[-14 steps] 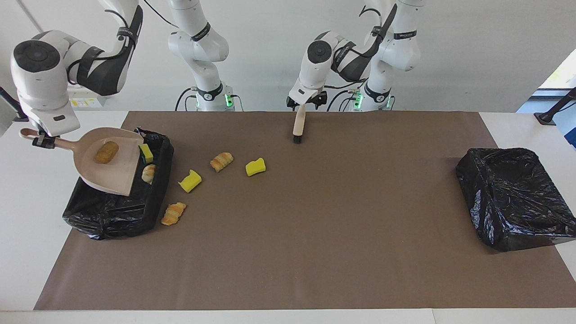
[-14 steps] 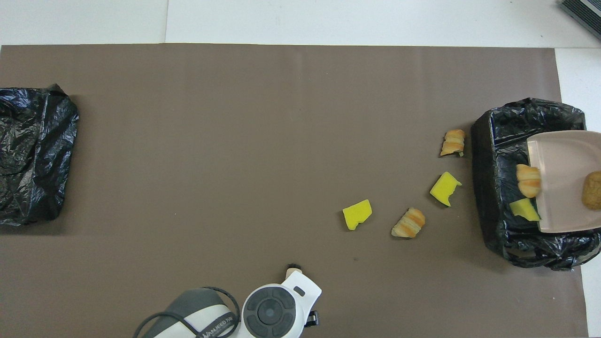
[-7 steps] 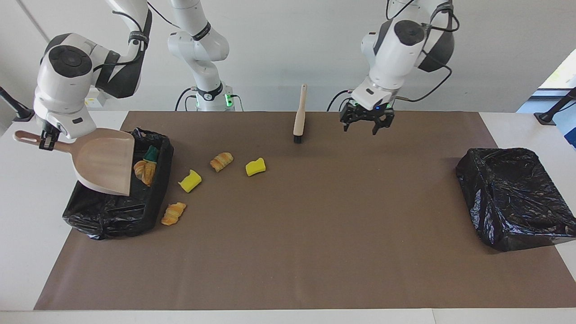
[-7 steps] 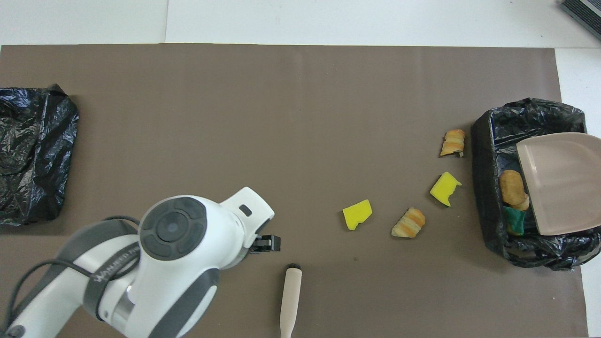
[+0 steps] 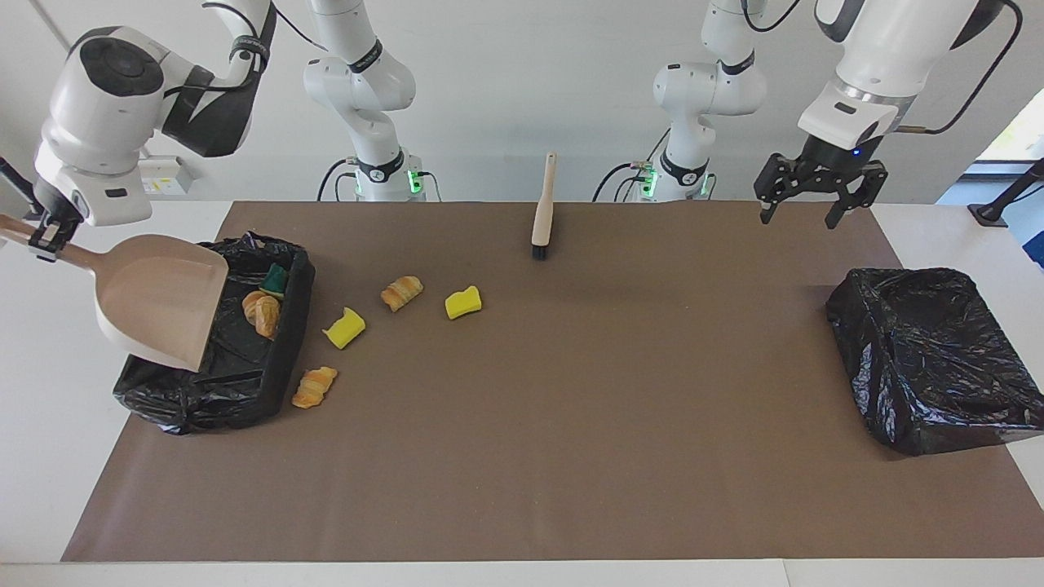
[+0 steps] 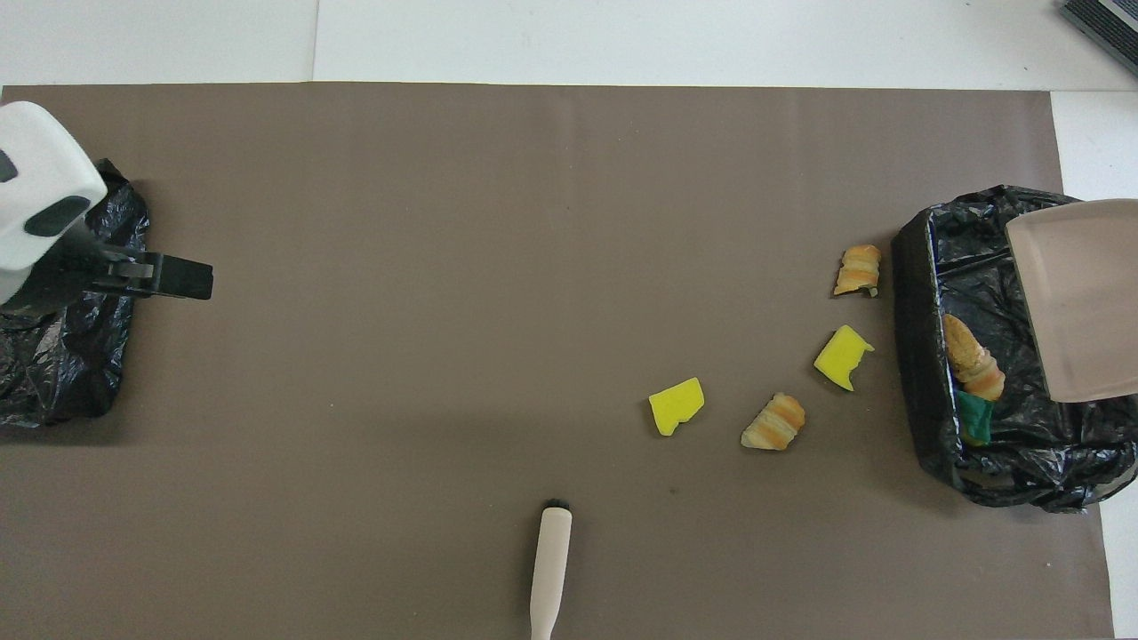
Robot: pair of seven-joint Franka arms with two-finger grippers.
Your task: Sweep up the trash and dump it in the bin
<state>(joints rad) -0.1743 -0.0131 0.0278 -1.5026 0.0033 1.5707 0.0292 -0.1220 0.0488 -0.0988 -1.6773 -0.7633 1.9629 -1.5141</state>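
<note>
My right gripper (image 5: 45,236) is shut on the handle of the beige dustpan (image 5: 159,297), which hangs tilted and empty over the black-lined bin (image 5: 212,383) at the right arm's end. In the bin lie croissant pieces (image 5: 263,311) and a green-backed sponge (image 5: 276,279). On the mat beside the bin the trash lies loose: two yellow sponge chunks (image 5: 344,328) (image 5: 462,302) and two croissant lumps (image 5: 401,292) (image 5: 314,386). The brush (image 5: 542,214) lies alone at the mat's edge nearest the robots. My left gripper (image 5: 799,218) hangs open and empty over the mat's corner at the left arm's end.
A second black-bagged bin (image 5: 930,359) sits at the left arm's end of the table. The brown mat (image 5: 571,424) covers most of the white table.
The left gripper left the brush lying on the mat and swung up toward the left arm's end. The dustpan tipped its pieces into the bin and drew back toward the table's end.
</note>
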